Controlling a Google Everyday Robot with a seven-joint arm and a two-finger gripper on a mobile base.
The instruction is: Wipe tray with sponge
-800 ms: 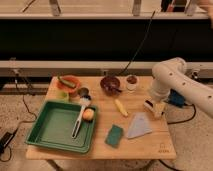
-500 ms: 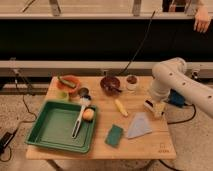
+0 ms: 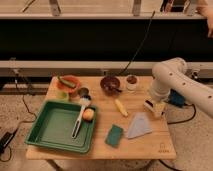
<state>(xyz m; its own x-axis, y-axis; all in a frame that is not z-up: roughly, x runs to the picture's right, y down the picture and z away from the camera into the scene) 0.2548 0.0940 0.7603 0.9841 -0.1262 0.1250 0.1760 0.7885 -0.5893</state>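
Note:
The green tray (image 3: 52, 129) lies on the left part of the wooden table. A white-handled brush (image 3: 80, 116) lies across its right side, and a small orange fruit (image 3: 88, 114) sits on its right rim. The teal sponge (image 3: 114, 135) lies flat on the table just right of the tray, near the front edge. My gripper (image 3: 154, 108) hangs from the white arm over the right side of the table, well right of the sponge and beyond the folded cloth. It holds nothing that I can see.
A light blue-grey folded cloth (image 3: 139, 125) lies between sponge and gripper. A yellow item (image 3: 120, 107), a dark bowl (image 3: 110, 84), a small cup (image 3: 132, 82) and an orange bowl (image 3: 68, 83) stand at the back. A cable runs off to the right.

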